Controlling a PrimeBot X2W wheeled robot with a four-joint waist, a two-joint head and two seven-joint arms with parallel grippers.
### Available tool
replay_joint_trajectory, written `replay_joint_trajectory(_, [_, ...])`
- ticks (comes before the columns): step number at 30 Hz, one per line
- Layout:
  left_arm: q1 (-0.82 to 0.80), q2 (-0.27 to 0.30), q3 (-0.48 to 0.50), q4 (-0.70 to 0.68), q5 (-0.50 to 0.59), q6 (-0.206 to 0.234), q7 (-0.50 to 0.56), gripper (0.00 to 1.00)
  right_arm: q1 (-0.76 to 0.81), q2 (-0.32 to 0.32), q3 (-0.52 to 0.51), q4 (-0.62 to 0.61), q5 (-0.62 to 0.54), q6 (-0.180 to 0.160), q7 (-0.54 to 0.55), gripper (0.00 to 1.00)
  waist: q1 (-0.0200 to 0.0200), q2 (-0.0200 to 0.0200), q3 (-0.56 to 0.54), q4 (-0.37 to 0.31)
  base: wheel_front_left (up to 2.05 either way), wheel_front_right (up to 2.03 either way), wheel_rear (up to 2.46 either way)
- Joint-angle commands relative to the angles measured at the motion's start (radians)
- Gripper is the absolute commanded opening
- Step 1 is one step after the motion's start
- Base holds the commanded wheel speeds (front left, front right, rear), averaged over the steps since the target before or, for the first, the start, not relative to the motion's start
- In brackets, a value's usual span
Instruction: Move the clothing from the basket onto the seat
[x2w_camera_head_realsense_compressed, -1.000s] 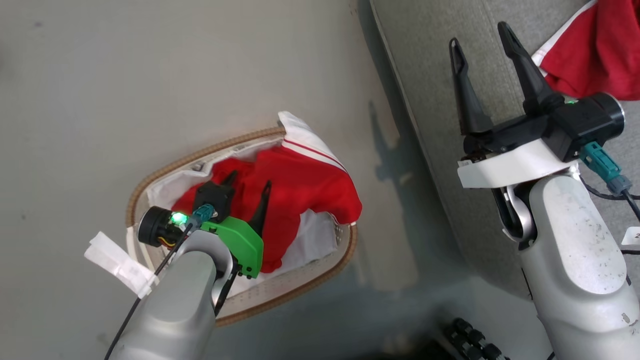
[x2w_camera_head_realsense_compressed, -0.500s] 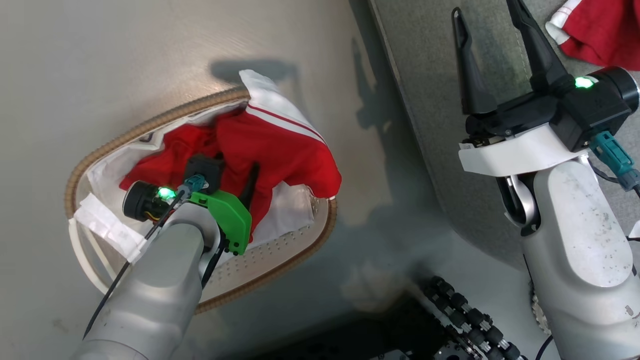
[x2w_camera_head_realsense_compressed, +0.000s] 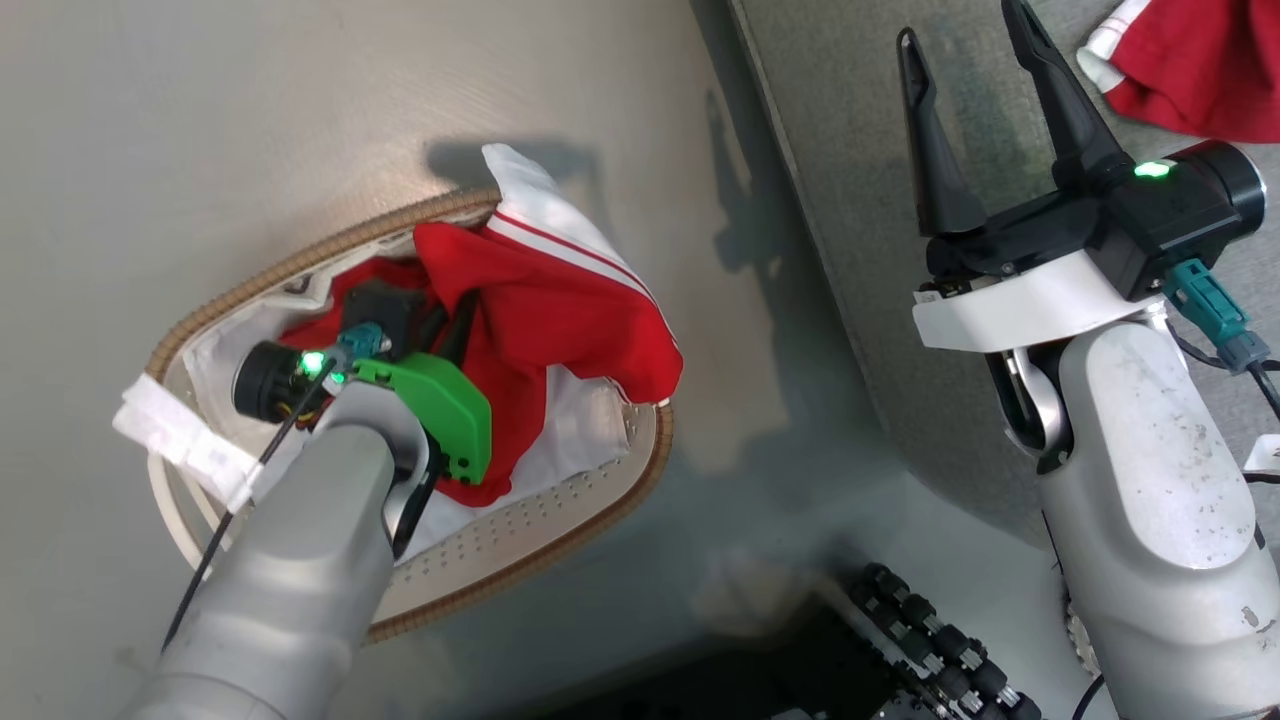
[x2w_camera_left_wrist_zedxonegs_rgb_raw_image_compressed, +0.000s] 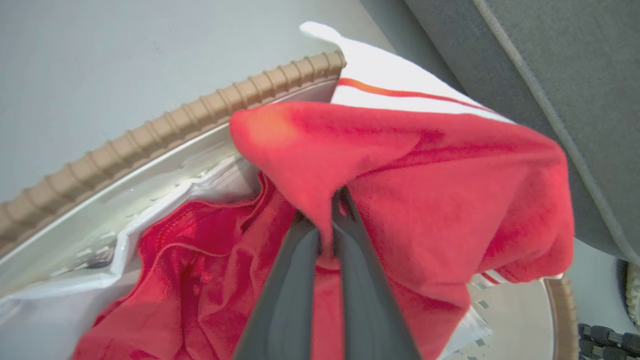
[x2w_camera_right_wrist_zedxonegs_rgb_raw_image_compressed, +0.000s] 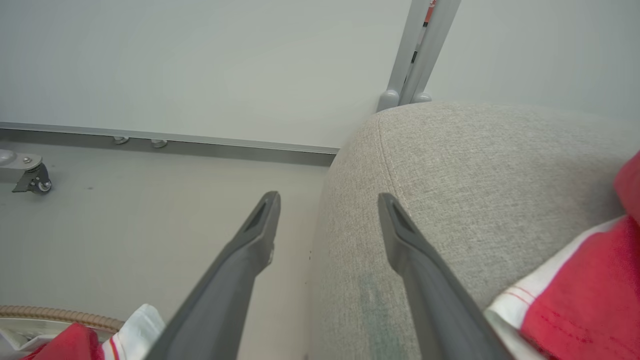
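Pinching a raised fold of the red garment (x2w_camera_head_realsense_compressed: 560, 300), the left gripper (x2w_camera_left_wrist_zedxonegs_rgb_raw_image_compressed: 327, 225) is set low inside the basket (x2w_camera_head_realsense_compressed: 300, 263), its two fingers drawn almost together with cloth clamped between them. A fold near the middle appears to have been chosen so that the bulk of the fabric can be lifted in one piece. The garment lies mostly in the basket, but its white-striped trim is draped over the rim on the side nearest the seat (x2w_camera_head_realsense_compressed: 860, 120). The right gripper (x2w_camera_head_realsense_compressed: 962, 25) is held above the edge of the seat with its jaws spread wide and nothing between them, probably kept ready and out of the lifting path. A second garment (x2w_camera_head_realsense_compressed: 1190, 70) is laid on the seat, well apart from that edge, so half the task can be judged done. Between basket and seat a strip of bare floor (x2w_camera_head_realsense_compressed: 740, 330) must be crossed. The rim itself and the white liner (x2w_camera_head_realsense_compressed: 590, 425) beneath the garment are what could be snagged on the way up; a high, clean lift would be called for, and the idle right arm would have to be passed clear.
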Motion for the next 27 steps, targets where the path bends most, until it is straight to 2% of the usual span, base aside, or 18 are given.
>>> replay_joint_trajectory(1, [0.039, 0.002, 0.018, -0.016, 0.012, -0.002, 0.0, 0.0, 0.002, 0.0, 0.002, 0.01, -0.002, -0.001, -0.002, 1.0, -0.0002, 0.0, -0.066, 0.017, 0.0, 0.0, 0.0])
replay_joint_trajectory(17, [0.366, -0.048, 0.258, -0.312, 0.169, -0.002, 0.0, 0.0, 0.149, -0.031, 0.065, 0.139, 0.025, -0.001, -0.002, 1.0, -0.0002, 0.0, -0.439, 0.157, 0.0, 0.0, 0.0])
replay_joint_trajectory(22, [0.436, -0.065, 0.371, -0.445, 0.231, -0.002, 0.0, 0.0, 0.218, -0.029, 0.058, 0.162, 0.05, -0.001, -0.002, 1.0, -0.0002, 0.0, -0.53, 0.21, 0.0, 0.0, 0.0])
replay_joint_trajectory(27, [0.49, -0.084, 0.423, -0.566, 0.277, -0.002, 0.0, 0.0, 0.286, -0.028, 0.064, 0.177, 0.056, -0.001, -0.002, 1.0, -0.0002, 0.0, -0.596, 0.24, 0.0, 0.0, 0.0])
